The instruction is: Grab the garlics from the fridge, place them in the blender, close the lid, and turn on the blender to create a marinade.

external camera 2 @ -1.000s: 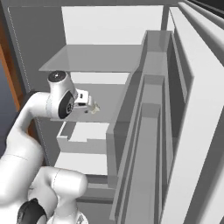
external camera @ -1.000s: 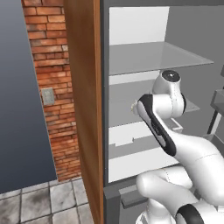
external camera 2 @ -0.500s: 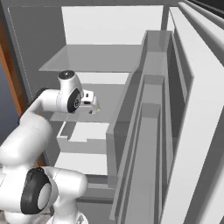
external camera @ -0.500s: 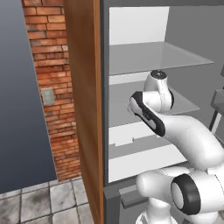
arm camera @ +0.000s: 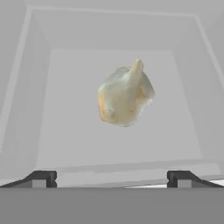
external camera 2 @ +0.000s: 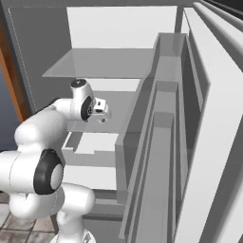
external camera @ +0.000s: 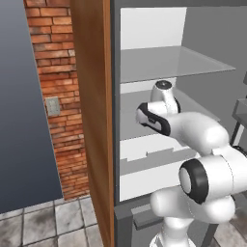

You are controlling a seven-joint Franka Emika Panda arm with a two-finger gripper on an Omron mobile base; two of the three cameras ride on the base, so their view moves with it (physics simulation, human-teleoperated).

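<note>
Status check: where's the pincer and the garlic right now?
Pincer open, empty, reached into fridge. Garlic dead ahead on the shelf, untouched, between the fingertips' line. Nothing in the way.

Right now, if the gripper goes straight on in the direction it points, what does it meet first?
Most likely the garlic, which lies nearly centred ahead of the open gripper on the fridge shelf. Nothing shows between them, though how far off it lies is hard to judge.

Open shelf floor surrounds the garlic (arm camera: pixel 126 94) (nothing crowding it), with fridge (arm camera: pixel 26 87) walls flanking both sides.
</note>
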